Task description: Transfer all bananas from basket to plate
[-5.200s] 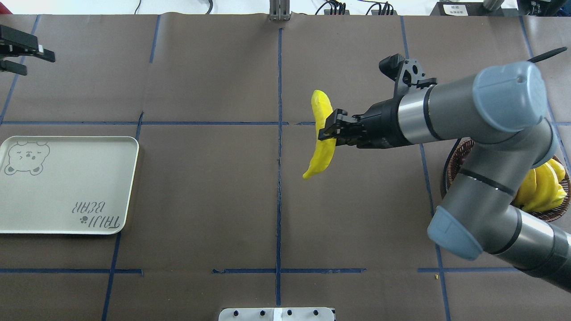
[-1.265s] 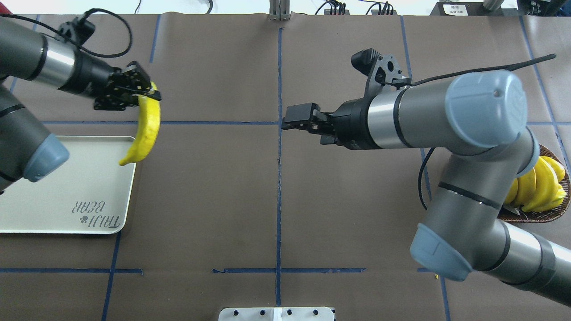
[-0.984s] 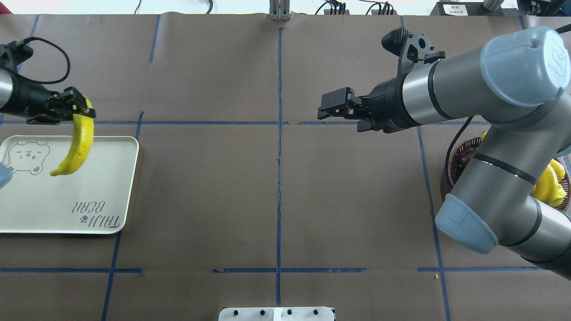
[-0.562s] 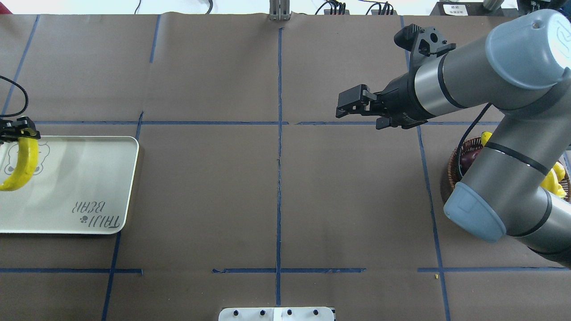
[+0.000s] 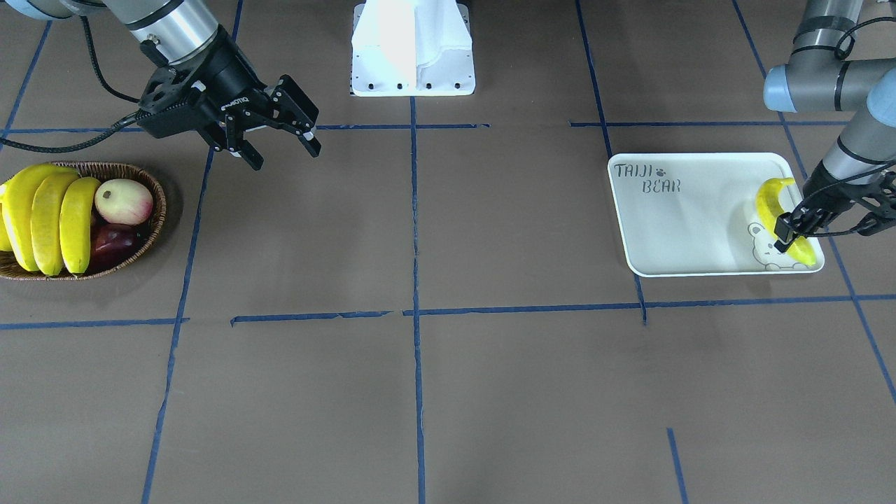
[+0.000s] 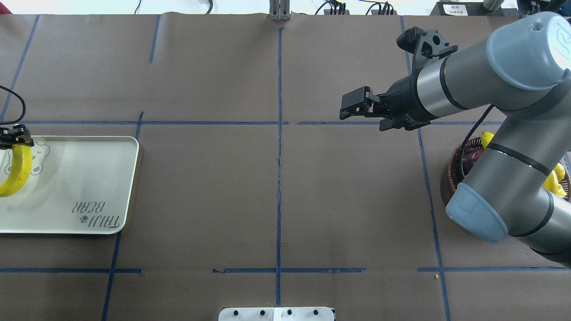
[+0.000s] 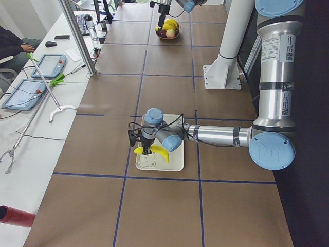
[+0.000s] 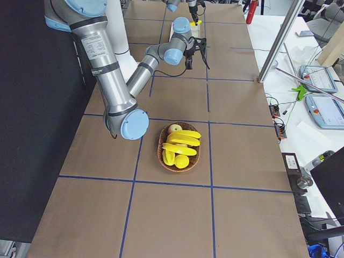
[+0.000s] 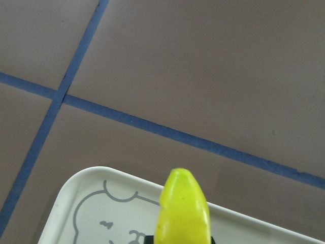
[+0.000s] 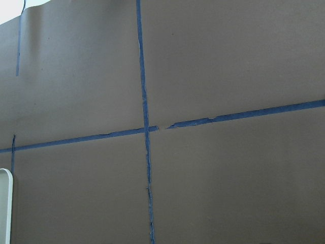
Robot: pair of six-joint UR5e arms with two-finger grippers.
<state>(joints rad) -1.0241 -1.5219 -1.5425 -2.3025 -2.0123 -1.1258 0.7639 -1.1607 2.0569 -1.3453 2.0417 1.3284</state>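
Note:
My left gripper (image 5: 789,236) is shut on one yellow banana (image 5: 768,201) and holds it low over the bear corner of the white plate (image 5: 700,224). I cannot tell whether the banana touches the plate. Overhead, this gripper (image 6: 14,138), banana (image 6: 15,171) and plate (image 6: 76,178) sit at the left edge. The left wrist view shows the banana's tip (image 9: 183,208) above the plate's rim (image 9: 76,190). Three bananas (image 5: 49,217) lie in the wicker basket (image 5: 155,189). My right gripper (image 5: 283,152) is open and empty, above the table beside the basket.
A pink-white peach (image 5: 123,201) and a dark red mango (image 5: 112,239) lie in the basket beside the bananas. Overhead, my right arm hides most of the basket (image 6: 450,174). The white robot base (image 5: 413,45) stands at the table's edge between the arms.
The banana passed from my right gripper to my left, which carried it left to the plate's bear corner and lowered it. My right gripper, now empty, drew back toward the basket.

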